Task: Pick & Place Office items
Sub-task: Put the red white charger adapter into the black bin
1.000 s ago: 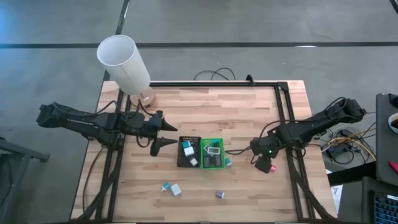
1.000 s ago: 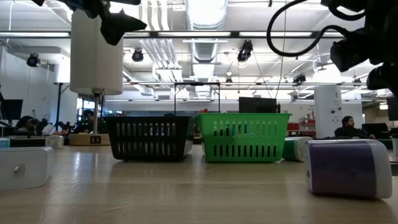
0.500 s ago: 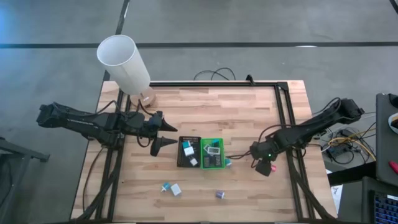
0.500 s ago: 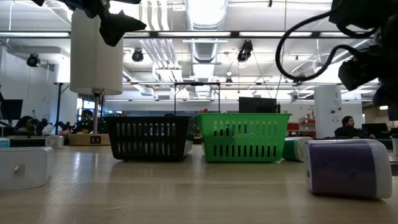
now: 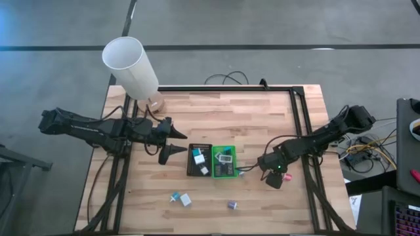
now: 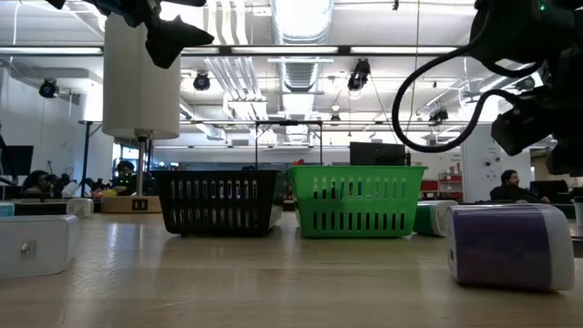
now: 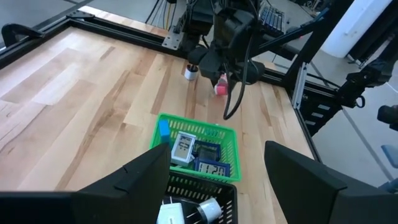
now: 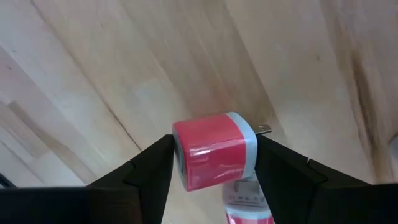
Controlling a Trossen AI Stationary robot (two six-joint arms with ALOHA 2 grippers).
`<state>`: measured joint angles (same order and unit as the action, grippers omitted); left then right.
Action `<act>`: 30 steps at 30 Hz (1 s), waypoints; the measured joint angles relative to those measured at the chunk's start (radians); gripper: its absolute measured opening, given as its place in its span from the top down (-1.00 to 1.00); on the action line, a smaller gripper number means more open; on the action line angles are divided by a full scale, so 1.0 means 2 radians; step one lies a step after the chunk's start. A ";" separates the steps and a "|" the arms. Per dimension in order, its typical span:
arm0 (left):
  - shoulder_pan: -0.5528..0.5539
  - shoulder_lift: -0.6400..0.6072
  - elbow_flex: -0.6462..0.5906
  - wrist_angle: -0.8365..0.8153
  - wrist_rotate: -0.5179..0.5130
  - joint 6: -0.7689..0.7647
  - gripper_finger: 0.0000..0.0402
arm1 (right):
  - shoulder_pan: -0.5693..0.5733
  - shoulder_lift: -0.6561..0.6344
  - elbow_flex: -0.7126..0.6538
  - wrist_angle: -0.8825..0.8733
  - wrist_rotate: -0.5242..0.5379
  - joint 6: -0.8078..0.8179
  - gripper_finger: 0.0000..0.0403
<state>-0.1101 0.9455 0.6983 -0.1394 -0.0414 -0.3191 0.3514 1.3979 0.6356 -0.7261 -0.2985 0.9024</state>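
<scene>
Left end effector [image 5: 176, 141] hangs above the worktop [image 5: 216, 111] just left of the black tray [image 5: 199, 160], fingers spread, nothing between them

Teal piece [image 5: 174, 196] and white block [image 5: 186, 199] lie side by side on the worktop near its front edge, left of centre

Black tray holds a white piece [image 5: 198, 158] and a few more small pieces. Green tray [image 5: 224, 162] touches it on the right; inside, a white clock-like unit [image 7: 183, 147] and a dark one with a display whose digits are too small to be sure of [image 7: 208, 169]

Purple block [image 5: 232, 204] lies alone in front of the green tray

Right end effector [image 5: 278, 176] is right of the green tray, open around a pink charger cube [image 8: 214, 150] on the worktop; white end and metal prong point sideways, away from the fingers
</scene>
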 joint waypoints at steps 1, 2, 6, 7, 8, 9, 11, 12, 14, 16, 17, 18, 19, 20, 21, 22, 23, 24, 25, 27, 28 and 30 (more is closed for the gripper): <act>0.000 0.000 0.000 0.000 0.000 0.000 -0.31 | 0.000 0.004 0.000 0.000 -0.003 0.000 -0.03; 0.000 0.000 0.000 0.000 0.000 0.000 -0.31 | 0.000 0.007 0.000 0.001 -0.005 0.002 -0.03; 0.000 0.000 0.000 -0.002 0.000 0.000 -0.31 | 0.001 0.010 0.000 0.001 -0.006 0.004 -0.03; 0.000 0.000 0.000 -0.002 0.000 0.000 -0.31 | 0.001 0.010 0.000 0.001 -0.006 0.007 -0.02; 0.000 0.000 0.000 -0.002 0.000 0.000 -0.31 | 0.002 0.008 -0.001 0.001 -0.006 0.011 -0.01; 0.000 0.000 0.000 -0.002 0.000 0.000 -0.31 | 0.002 0.007 -0.001 0.001 -0.008 0.015 0.02; 0.000 0.000 0.000 -0.002 0.000 0.000 -0.31 | 0.003 0.007 -0.001 0.000 -0.015 0.019 0.10; 0.000 0.000 0.000 -0.002 0.000 0.000 -0.31 | 0.003 0.007 -0.001 0.000 -0.017 0.019 0.15; 0.000 0.000 0.000 -0.002 0.000 0.000 -0.31 | 0.003 0.007 -0.001 -0.001 -0.019 0.018 0.22; 0.000 0.000 0.000 -0.002 0.000 0.000 -0.31 | 0.003 0.008 -0.001 -0.002 -0.020 0.016 0.22; 0.000 0.000 0.000 -0.002 0.000 0.000 -0.31 | 0.003 0.008 -0.001 -0.002 -0.020 0.014 0.22; 0.000 0.000 0.000 -0.002 0.000 0.000 -0.31 | 0.003 0.008 -0.001 -0.002 -0.020 0.012 0.22; 0.000 0.000 0.000 -0.002 0.000 0.000 -0.31 | 0.003 0.008 -0.001 -0.002 -0.020 0.009 0.22; 0.000 0.000 0.000 -0.002 0.000 0.000 -0.31 | 0.003 0.008 -0.001 -0.002 -0.020 0.005 0.22; 0.000 0.000 0.000 -0.002 0.000 0.000 -0.31 | 0.003 0.008 -0.001 -0.002 -0.020 0.003 0.22; 0.000 0.000 0.000 -0.002 0.000 0.000 -0.31 | 0.003 0.008 -0.001 -0.003 -0.020 0.001 0.22; 0.000 0.000 0.000 -0.002 -0.001 0.000 -0.31 | 0.003 0.007 -0.001 -0.003 -0.020 -0.002 0.22; 0.000 0.000 0.000 -0.002 -0.002 0.000 -0.31 | 0.003 0.005 -0.001 -0.003 -0.019 -0.005 0.22; 0.000 0.000 0.000 -0.002 -0.002 0.000 -0.31 | 0.003 0.003 -0.002 -0.004 -0.019 -0.006 0.22; 0.000 0.000 0.000 -0.002 -0.002 0.001 -0.31 | 0.004 -0.005 -0.002 -0.012 -0.011 -0.006 0.22; 0.000 0.000 0.000 -0.003 -0.003 0.004 -0.31 | 0.004 -0.010 -0.001 -0.022 0.000 -0.006 0.22; 0.000 0.000 0.000 -0.003 -0.004 0.006 -0.31 | 0.004 -0.020 0.007 -0.055 0.036 -0.006 0.22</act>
<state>-0.1101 0.9455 0.6983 -0.1448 -0.0501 -0.3071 0.3591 1.3589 0.6495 -0.8358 -0.2262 0.8900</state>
